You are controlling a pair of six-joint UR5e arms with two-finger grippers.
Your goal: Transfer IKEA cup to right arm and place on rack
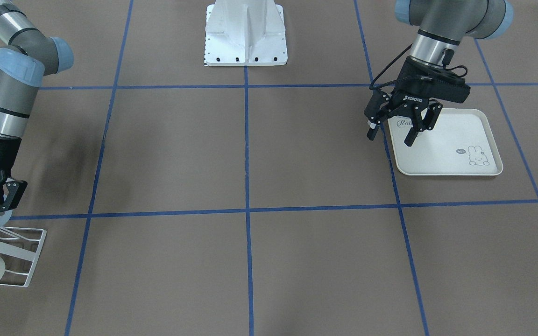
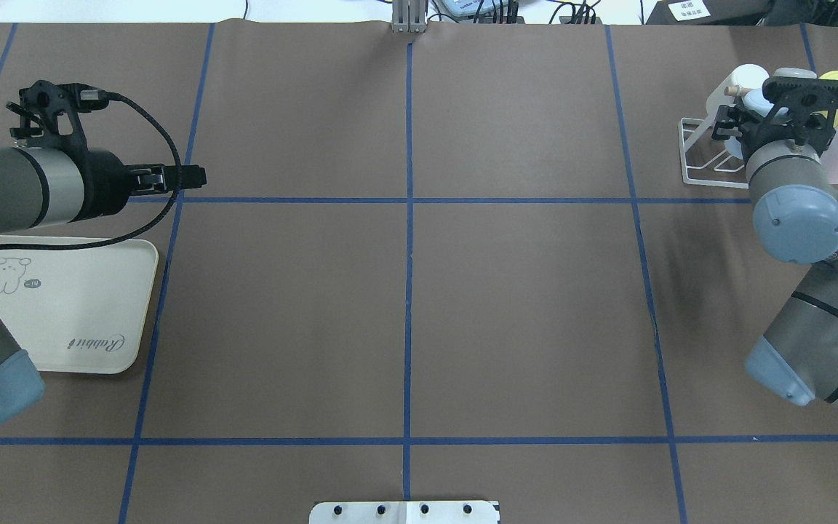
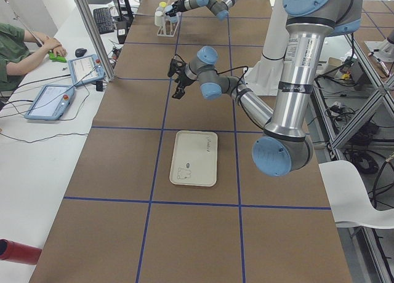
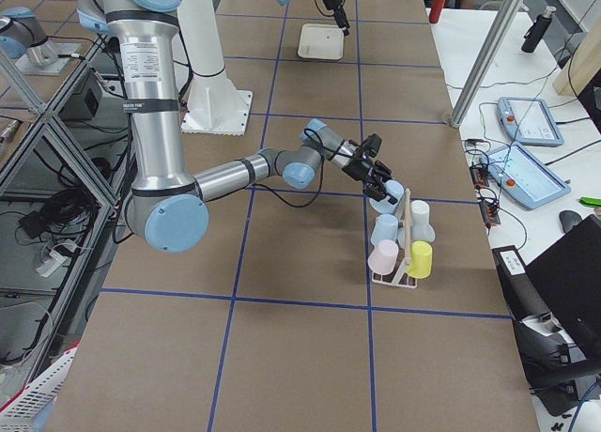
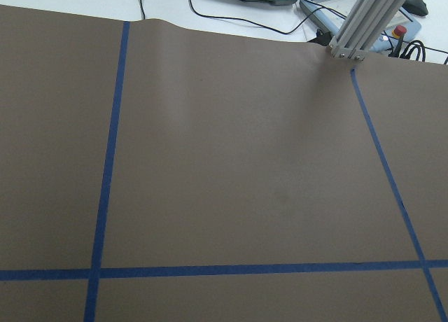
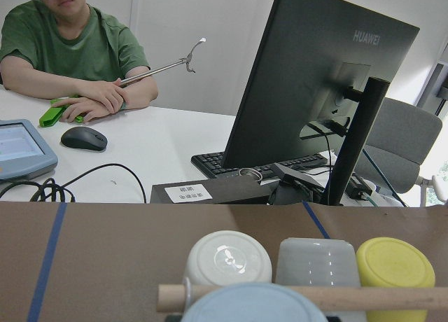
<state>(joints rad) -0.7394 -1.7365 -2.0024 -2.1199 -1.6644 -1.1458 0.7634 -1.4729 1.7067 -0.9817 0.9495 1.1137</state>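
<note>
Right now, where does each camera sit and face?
Front-facing: across brown table, faces white base; both arms.
Overhead: behind robot, looks down; both arms.
Exterior left: left end; left arm near.
Exterior right: right end; right arm near.
Left wrist: bare table, pendants and metal post beyond.
Right wrist: over white wire rack, facing a person.
Front and overhead share the cream rabbit-print tray.

ROBOTIQ: left gripper; Rabbit: tray; HUAWEI: monitor.
</note>
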